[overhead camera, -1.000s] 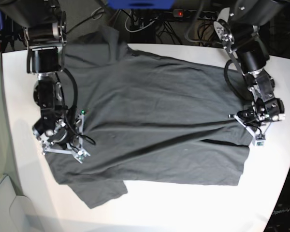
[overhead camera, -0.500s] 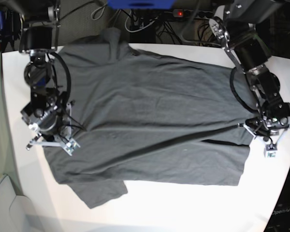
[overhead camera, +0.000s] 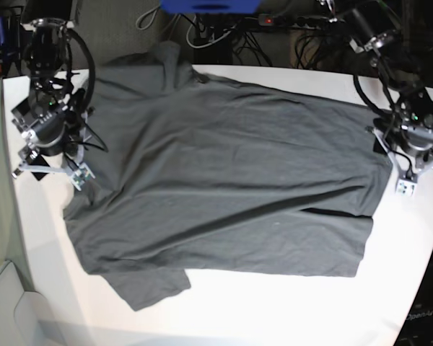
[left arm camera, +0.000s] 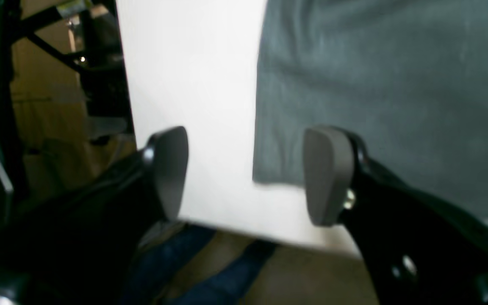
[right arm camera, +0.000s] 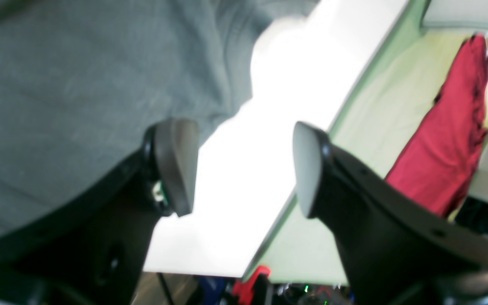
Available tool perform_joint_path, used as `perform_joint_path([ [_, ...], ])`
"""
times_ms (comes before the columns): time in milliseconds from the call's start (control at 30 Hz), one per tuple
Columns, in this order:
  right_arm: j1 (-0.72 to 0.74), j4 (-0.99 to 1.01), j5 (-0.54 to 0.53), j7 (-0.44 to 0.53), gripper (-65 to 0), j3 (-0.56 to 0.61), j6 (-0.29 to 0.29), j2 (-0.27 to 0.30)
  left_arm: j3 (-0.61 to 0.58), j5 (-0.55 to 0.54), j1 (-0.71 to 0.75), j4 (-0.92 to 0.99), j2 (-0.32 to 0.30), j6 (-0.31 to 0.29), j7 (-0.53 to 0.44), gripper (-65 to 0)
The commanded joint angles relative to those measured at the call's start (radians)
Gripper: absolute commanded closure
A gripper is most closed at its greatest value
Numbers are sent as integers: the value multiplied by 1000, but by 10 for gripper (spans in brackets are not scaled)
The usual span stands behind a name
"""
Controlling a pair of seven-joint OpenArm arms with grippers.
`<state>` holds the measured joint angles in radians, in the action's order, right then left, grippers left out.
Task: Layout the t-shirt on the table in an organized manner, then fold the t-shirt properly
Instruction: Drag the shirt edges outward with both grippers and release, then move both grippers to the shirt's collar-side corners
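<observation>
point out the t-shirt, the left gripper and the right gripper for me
t-shirt (overhead camera: 231, 180): base view, middle of the spread cloth.
left gripper (left arm camera: 246, 176): left wrist view, gap between its open fingertips.
right gripper (right arm camera: 244, 169): right wrist view, gap between its open fingertips.

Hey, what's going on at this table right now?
A two-armed robot is working on a dark grey t-shirt spread across a white table. Both grippers are open and hold nothing: the left gripper is at one side edge of the shirt, the right gripper at the opposite one. The shirt lies mostly flat, with some creases and one sleeve hanging over the far edge. No fold has been made yet.
</observation>
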<state>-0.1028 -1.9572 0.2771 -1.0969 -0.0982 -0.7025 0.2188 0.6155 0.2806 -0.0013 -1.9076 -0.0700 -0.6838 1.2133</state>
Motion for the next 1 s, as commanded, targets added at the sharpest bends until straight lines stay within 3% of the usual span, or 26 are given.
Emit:
perform_joint_path([
  [0, -10, -18, 3, 7, -360, -13, 4, 0, 2, 3, 8, -33, -11, -9, -7, -414],
  [333, -74, -20, 4, 13, -361, -203, 4, -131, 30, 3, 151, -48, -9, -14, -59, -417],
  [433, -74, -20, 4, 13, -361, -219, 4, -135, 106, 3, 152, -48, 8, -14, -66, -434],
  [600, -91, -18, 4, 13, -361, -219, 4, -135, 157, -7, 154, -42, 6, -14, -68, -566],
  [700, -97, -18, 6, 8, -361, -222, 4, -138, 159, -68, 185, -40, -23, -14, -68, -628],
  [967, -148, -14, 1, 14, -361, -232, 4, -149, 229, -151, 186, 53, -49, -14, -69, -631],
])
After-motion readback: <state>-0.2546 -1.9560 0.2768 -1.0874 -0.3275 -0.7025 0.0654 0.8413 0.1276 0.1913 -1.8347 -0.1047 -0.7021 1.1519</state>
